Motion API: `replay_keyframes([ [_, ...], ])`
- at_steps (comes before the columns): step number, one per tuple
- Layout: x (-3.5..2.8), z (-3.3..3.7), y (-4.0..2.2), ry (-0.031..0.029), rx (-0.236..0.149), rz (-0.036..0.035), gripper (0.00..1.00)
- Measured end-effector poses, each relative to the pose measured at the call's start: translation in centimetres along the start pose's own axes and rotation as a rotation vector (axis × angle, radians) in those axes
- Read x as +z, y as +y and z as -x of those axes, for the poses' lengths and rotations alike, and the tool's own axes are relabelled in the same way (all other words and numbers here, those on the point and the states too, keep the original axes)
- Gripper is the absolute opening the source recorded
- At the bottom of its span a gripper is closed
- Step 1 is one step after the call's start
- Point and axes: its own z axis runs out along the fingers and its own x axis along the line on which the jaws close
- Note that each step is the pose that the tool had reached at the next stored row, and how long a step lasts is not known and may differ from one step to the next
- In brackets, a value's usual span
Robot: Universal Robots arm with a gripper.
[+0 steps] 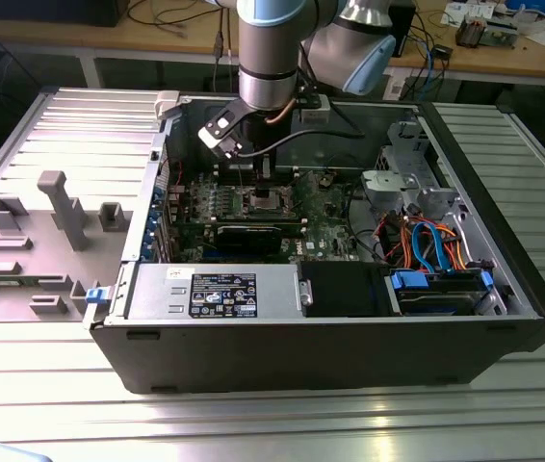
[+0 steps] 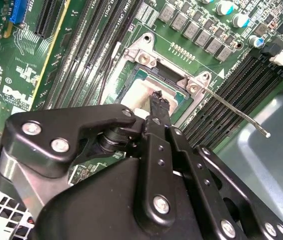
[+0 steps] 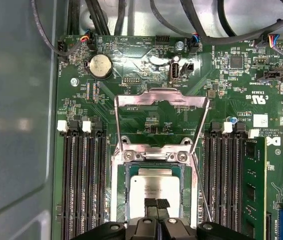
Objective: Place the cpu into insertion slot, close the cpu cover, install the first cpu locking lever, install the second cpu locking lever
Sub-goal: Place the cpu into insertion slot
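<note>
The cpu (image 3: 155, 190), a dull silver square, lies flat in the insertion slot (image 3: 119, 200) on the green motherboard. In the second wrist view the cpu (image 2: 140, 82) shows just beyond my fingertips. My gripper (image 3: 156, 204) is shut, its tips together right over the near edge of the chip, nothing between them; it also appears as gripper (image 2: 156, 97). The cpu cover (image 3: 161, 95) stands swung open behind the slot. A thin wire locking lever (image 3: 201, 192) sticks up free beside the slot, seen again as lever (image 2: 236, 111). In the exterior view the arm hangs over the slot (image 1: 266, 200).
Black memory slots (image 3: 81, 190) flank the socket on both sides, with a green memory stick (image 3: 254, 190) further out. The open computer case (image 1: 253, 337) has tall walls, a power supply (image 1: 215, 289) at the front and a drive cage with cables (image 1: 427, 241) on the exterior view's right.
</note>
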Motion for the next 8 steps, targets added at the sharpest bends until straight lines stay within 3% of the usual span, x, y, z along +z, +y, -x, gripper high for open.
replay_keyframes([
  [3, -0.38, 0.00, 0.01, 0.0003, -0.011, 0.0028, 0.11],
  [6, -0.38, 0.01, 0.06, 0.0009, -0.045, 0.0039, 0.11],
  [8, -0.39, 0.01, 0.08, 0.0008, -0.045, 0.0038, 0.11],
])
